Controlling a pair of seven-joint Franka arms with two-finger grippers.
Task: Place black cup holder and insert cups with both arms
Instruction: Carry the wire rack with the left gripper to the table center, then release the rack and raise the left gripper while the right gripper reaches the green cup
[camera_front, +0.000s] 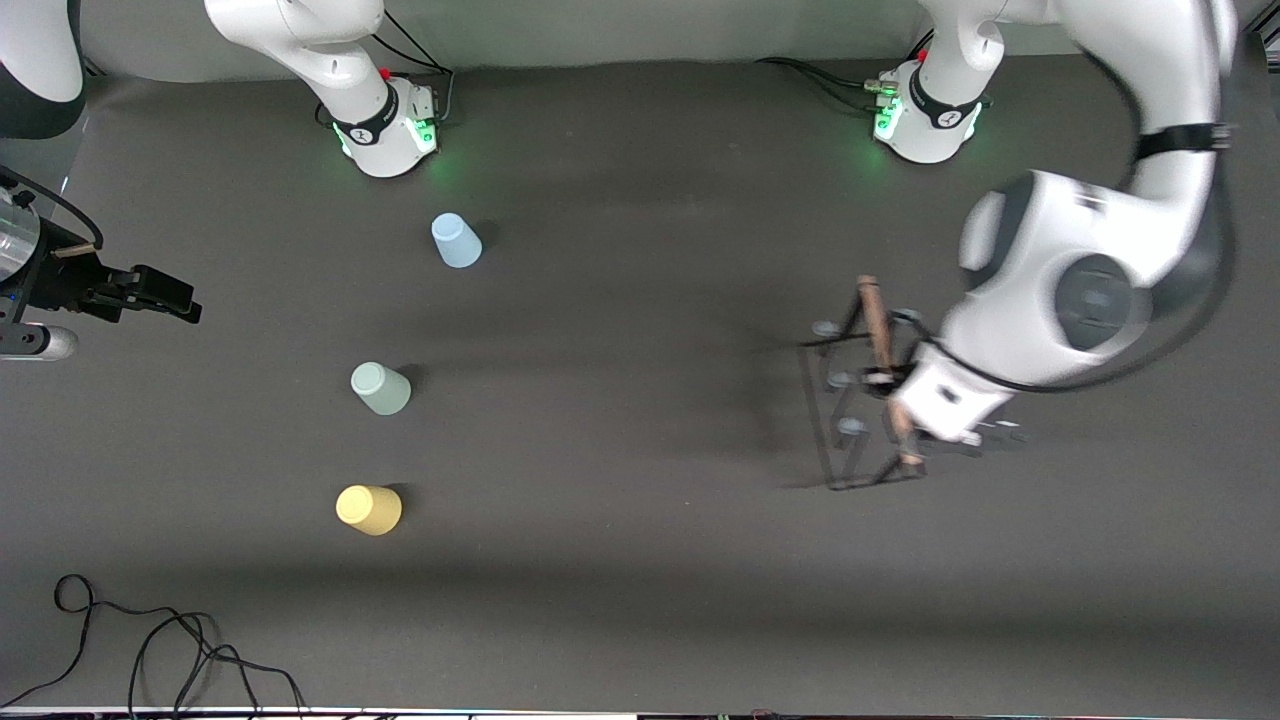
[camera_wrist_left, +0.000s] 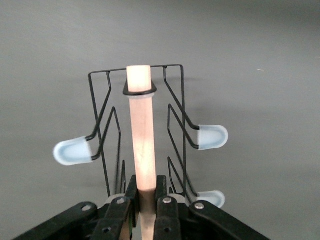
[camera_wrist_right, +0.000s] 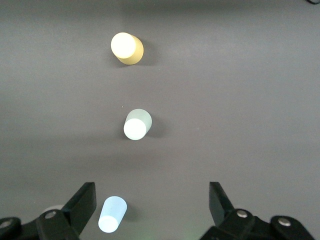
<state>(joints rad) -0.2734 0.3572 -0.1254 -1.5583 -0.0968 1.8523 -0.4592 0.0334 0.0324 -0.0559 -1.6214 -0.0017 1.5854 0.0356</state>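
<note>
Front view: left gripper (camera_front: 893, 392), jaws clamped on black cup holder's (camera_front: 865, 395) wooden handle (camera_wrist_left: 141, 145) for carrying, over table right of its middle. Right gripper (camera_front: 165, 296), jaws wide, waits over opposite edge. Blue cup (camera_front: 455, 240), green cup (camera_front: 380, 388), yellow cup (camera_front: 368, 509) stand inverted.

Front camera high, facing robots; wrist cameras look down, close.

Bare grey table (camera_front: 620, 420) lies wide between the black cup holder (camera_front: 865, 400), clamped by the left gripper (camera_front: 893, 385), and the three upturned cups (camera_front: 381, 389), which stand well apart in a row. The right gripper (camera_front: 165, 297), fingers spread, waits at the right arm's end. Loose cable (camera_front: 150, 650) clutters the near corner.
</note>
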